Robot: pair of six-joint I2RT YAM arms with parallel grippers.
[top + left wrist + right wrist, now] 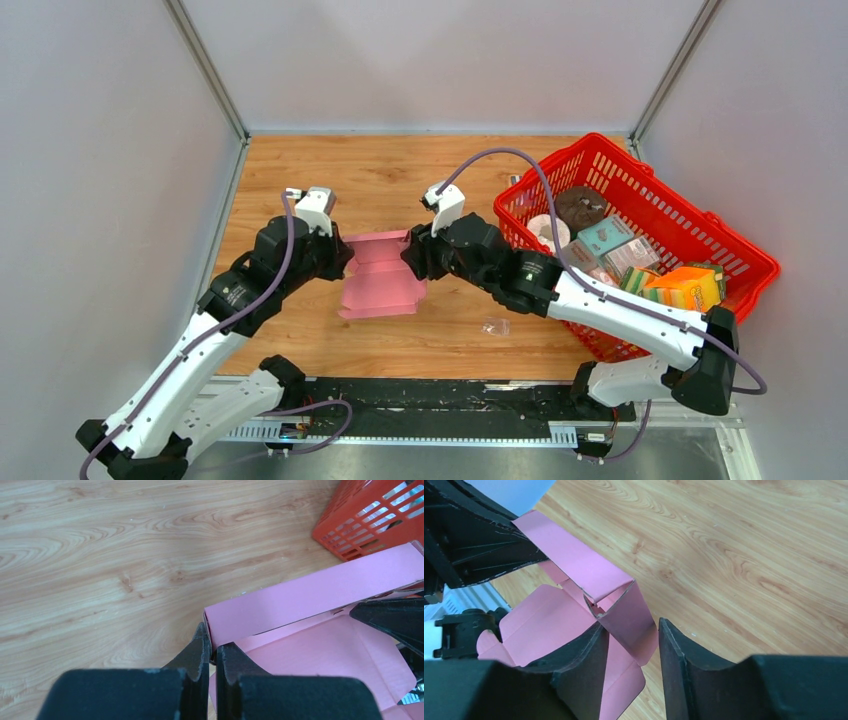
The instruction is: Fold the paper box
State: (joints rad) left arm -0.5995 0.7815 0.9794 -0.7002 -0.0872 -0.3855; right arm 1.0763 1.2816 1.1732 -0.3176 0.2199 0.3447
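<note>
The worktop [400,180] is light wood with a strong grain, closed in by grey panels on 3 sides. The pink paper box [380,290] is near its middle, held up off the wood by the left gripper. A red basket [650,185] stands on the right side. 1 small clear scrap [495,326] lies on the wood between the paper box and the basket.

Paper box [383,285] plain pink, no print, between the two grippers; left gripper [212,642] and right gripper [633,625] matte black; table [380,180] beneath them light tan, wavy brown grain; basket [655,200] beyond right gripper bright red lattice; cable [505,151] purple.
</note>
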